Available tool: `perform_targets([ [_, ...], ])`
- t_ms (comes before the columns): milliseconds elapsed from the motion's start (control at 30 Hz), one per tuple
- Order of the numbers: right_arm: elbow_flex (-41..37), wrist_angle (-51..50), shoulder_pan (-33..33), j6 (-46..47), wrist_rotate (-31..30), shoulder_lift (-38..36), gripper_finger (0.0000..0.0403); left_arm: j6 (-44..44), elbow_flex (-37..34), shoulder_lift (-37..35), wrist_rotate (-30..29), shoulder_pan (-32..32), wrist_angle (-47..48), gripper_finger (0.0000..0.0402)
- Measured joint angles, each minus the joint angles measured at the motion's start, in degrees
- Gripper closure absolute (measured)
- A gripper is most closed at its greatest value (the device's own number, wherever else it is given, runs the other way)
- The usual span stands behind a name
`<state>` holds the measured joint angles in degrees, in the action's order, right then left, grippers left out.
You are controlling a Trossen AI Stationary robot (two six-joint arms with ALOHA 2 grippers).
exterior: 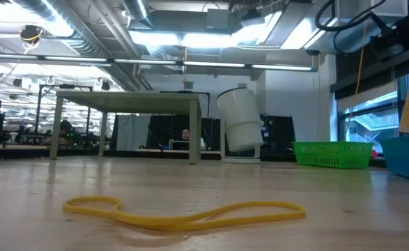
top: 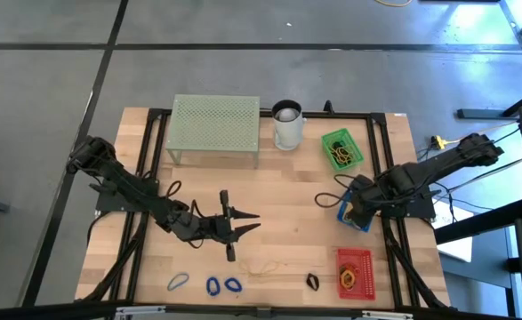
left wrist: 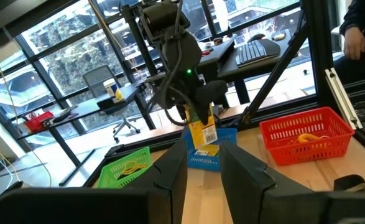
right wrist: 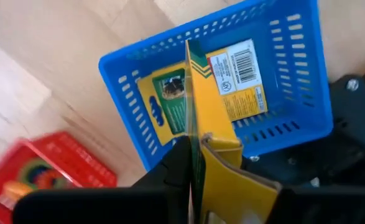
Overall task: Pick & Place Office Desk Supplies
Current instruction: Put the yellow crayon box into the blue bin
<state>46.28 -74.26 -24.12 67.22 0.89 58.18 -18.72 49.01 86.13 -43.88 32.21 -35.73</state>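
Note:
My right gripper (top: 354, 210) hovers over the blue basket (right wrist: 294, 93) at the table's right side, shut on a yellow card pack (right wrist: 201, 106) with a green end. A second yellow pack (right wrist: 238, 78) lies flat inside that basket. My left gripper (top: 253, 222) is open and holds nothing, near the table's middle, pointing toward the right arm. Blue rubber bands (top: 212, 286), a tan band (top: 261, 267) and a black band lie loose near the near edge. In the low view a yellow band (exterior: 183, 213) lies flat in front. My right gripper pinches the yellow card pack between its two fingers at the pack's upper end (right wrist: 202, 152), coming from above and pointing down. The pack hangs below the fingers, slightly tilted, its lower end (left wrist: 202, 144) at the blue basket's rim (left wrist: 222, 134).
A red basket (top: 355, 272) with orange bands sits at the near right. A green basket (top: 341, 149) with yellow bands stands at the far right. The white cup (top: 287, 124) and the pale green mesh stand (top: 215, 129) are at the far edge. Bare wood lies between the arms.

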Motion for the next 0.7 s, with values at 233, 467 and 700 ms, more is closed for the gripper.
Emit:
perform_targets([
  [233, 0.0, 0.0, 0.0, -8.0, 0.0, 4.0, 0.0359, 0.0, 0.0, 0.0, 0.0, 0.0, 0.1, 0.0315],
  [467, 0.0, 0.1, 0.0, -14.0, 1.7, 9.7, 0.0354, 0.0, 0.0, 0.0, 0.0, 0.0, 0.4, 0.0315],
  [700, 0.0, 0.1, 0.0, -13.9, 1.7, 11.4, 0.0336, 0.0, 0.0, 0.0, 0.0, 0.0, 0.4, 0.0315],
])
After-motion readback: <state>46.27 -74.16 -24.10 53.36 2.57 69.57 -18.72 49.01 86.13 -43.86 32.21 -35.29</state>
